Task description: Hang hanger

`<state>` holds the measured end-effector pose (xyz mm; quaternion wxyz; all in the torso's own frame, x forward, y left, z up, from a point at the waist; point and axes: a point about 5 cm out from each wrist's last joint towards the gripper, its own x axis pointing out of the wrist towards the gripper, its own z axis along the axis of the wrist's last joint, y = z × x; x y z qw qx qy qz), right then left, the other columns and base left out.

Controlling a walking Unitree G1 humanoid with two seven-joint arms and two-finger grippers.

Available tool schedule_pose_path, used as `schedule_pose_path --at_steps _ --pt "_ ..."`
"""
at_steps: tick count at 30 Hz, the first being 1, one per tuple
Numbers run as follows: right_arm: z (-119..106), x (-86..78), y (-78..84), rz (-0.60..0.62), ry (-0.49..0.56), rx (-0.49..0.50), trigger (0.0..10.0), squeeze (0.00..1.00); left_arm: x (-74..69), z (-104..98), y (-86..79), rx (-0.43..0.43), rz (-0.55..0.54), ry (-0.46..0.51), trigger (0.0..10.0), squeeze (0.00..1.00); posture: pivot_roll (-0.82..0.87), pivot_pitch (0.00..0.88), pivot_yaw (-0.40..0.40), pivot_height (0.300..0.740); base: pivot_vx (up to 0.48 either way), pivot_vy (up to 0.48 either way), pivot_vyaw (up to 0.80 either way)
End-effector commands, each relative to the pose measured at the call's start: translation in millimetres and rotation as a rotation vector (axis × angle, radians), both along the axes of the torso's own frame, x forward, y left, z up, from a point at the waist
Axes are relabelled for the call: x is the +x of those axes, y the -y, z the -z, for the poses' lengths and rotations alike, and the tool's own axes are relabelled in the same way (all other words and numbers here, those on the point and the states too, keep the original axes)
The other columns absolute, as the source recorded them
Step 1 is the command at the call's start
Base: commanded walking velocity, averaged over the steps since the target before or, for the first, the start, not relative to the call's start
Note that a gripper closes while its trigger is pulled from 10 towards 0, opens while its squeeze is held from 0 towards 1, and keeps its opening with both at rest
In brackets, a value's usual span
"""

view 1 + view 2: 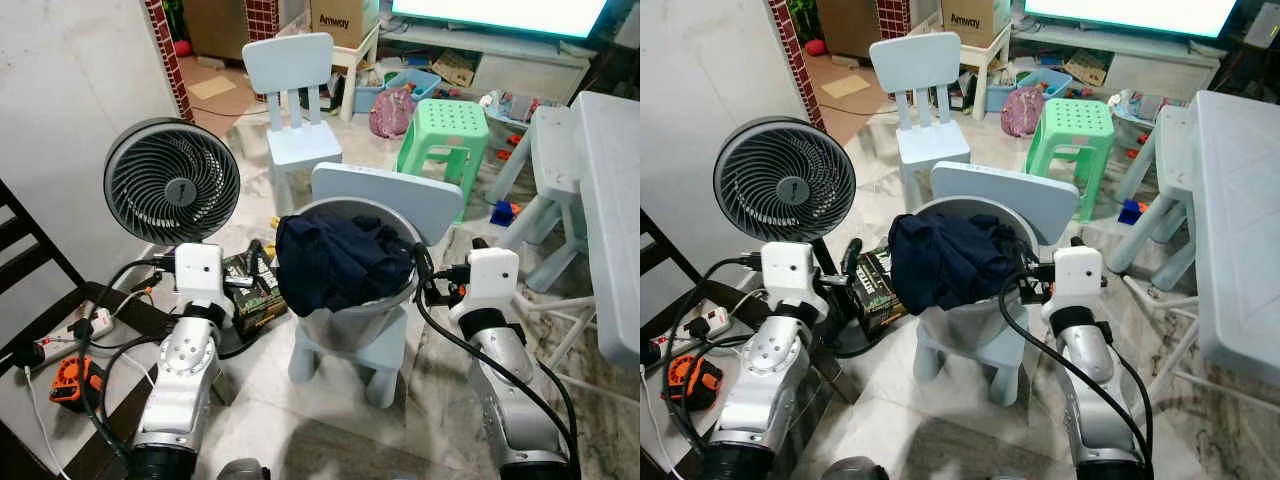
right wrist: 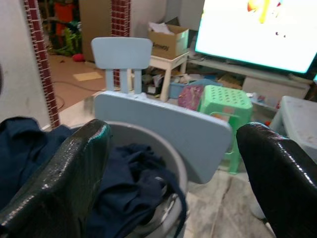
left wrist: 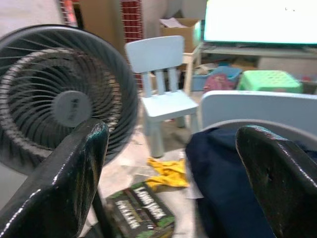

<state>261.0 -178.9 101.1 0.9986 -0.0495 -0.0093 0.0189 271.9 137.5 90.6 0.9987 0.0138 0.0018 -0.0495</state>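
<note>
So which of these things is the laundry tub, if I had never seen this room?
Start at the round black fan by the wall. Just right of it, a pale blue child's chair carries a grey tub on its seat. Alone here, it has dark navy clothes spilling over its rim.

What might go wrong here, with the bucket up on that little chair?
The grey bucket stands on a small chair, so a push from either open gripper, left or right, might tip it. The dark clothes drape over its rim and could snag a finger. No hanger is visible yet.

"amway" is printed on the cardboard box [image 1: 343, 20].
</note>
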Motion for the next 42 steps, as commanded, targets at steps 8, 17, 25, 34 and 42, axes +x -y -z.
schedule_pose_path --at_steps 8,17,25,34,42 --pt "-6 5.1 0.4 0.018 0.02 -0.002 10.0 0.0 3.6 -6 5.2 0.001 0.04 0.019 10.0 0.0 -0.03 0.0 0.015 0.74 0.472 0.0 0.0" --pt "-6 5.8 -1.6 0.014 0.026 -0.01 10.0 0.0 4.7 -7 8.7 -0.003 0.049 0.017 10.0 0.0 -0.03 0.0 0.016 0.74 0.48 0.0 0.0" --pt "-8 8.5 -2.8 0.011 0.031 -0.013 10.0 0.0 5.9 -2 10.6 -0.003 0.026 -0.02 10.0 0.0 -0.03 0.0 0.013 0.74 0.23 0.0 0.0" --pt "-6 8.0 -6.0 -0.006 0.022 -0.019 10.0 0.0 3.9 6 8.8 0.007 -0.029 -0.077 10.0 0.0 -0.02 0.0 0.001 0.74 0.0 0.0 0.0" --pt "-5 12.3 -10.5 -0.032 0.014 -0.027 10.0 0.0 1.3 15 1.8 -0.018 -0.079 -0.151 10.0 0.0 -0.02 0.0 -0.012 0.74 0.0 0.0 0.0"
